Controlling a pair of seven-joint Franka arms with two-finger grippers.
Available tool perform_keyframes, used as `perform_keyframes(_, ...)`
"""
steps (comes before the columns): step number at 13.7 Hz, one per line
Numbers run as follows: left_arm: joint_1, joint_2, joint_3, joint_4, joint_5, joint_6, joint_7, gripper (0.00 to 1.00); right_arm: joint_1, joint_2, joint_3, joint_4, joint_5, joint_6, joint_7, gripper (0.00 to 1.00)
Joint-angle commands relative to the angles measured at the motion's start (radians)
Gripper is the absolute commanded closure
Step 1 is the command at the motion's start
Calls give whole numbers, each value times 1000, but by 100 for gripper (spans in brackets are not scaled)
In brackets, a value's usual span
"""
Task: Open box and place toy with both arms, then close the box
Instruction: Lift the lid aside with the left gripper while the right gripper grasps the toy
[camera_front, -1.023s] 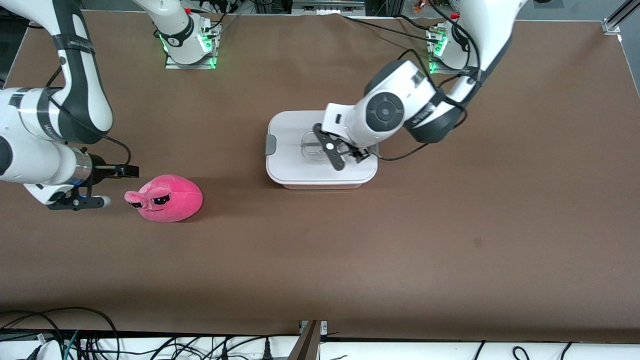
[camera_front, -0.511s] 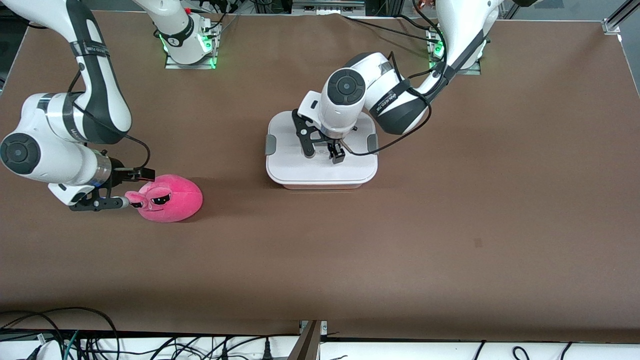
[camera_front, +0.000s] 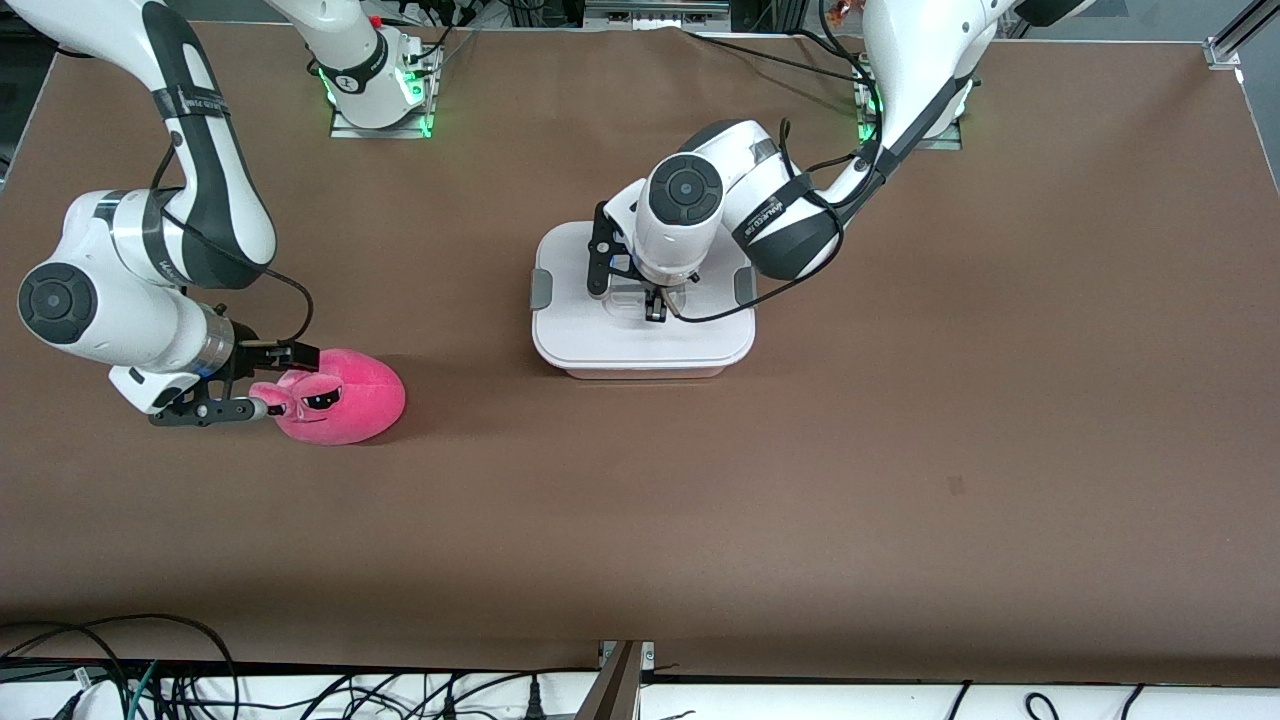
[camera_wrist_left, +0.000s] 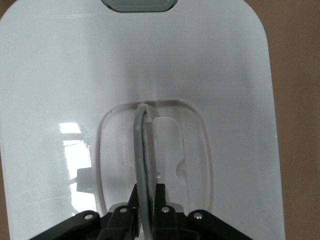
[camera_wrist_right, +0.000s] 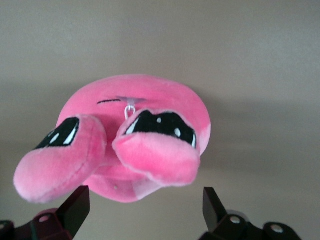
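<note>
The lidded white box (camera_front: 642, 336) sits mid-table, the pink plush toy (camera_front: 340, 396) well apart toward the right arm's end.

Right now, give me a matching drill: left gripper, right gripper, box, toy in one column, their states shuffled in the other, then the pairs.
Things:
1. left gripper
2. right gripper
3. box
4. toy

States:
A. lying on the table, below open fingers
B. lid on, standing on the table
C. shut on the lid's handle
D. open, above the toy at the right arm's end of the table

Pairs: 1-C, 2-D, 3-B, 4-A
</note>
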Motion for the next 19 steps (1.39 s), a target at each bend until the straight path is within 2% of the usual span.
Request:
perform_keyframes(1,-4,-3,-4,12,27,-6,11,99,-1,14,6,-15,16,51,-5,0)
perform_keyframes(6,0,-34,-9,12,12,-10,9,100,-1,29,17,-52,16,156,-10,0)
perform_keyframes(7,2,-46,-20,14,5,-20,9,100,-1,35,17,-54,16,169,-13,3)
perform_keyframes(8,6,-63,-32,14,4,-50,8,100,-1,38,17,-55,16,182,-13,15)
perform_keyframes(9,8,-98,-39,20,-4,-123,-24,100,-1,45,18,-55,15,197,-14,41)
perform_keyframes(11,8,-146,-41,40,-50,-214,-116,100,-1,51,18,-55,15,214,-14,65)
perform_keyframes(14,43,-202,-38,89,-58,-442,-219,100,-1,55,20,-55,16,223,-13,100)
perform_keyframes(17,167,-210,-44,100,-61,-582,-202,99,-3,57,20,-54,16,223,-11,100)
perform_keyframes(19,277,-222,-46,98,-79,-619,-96,99,-1,57,20,-51,16,222,-10,100)
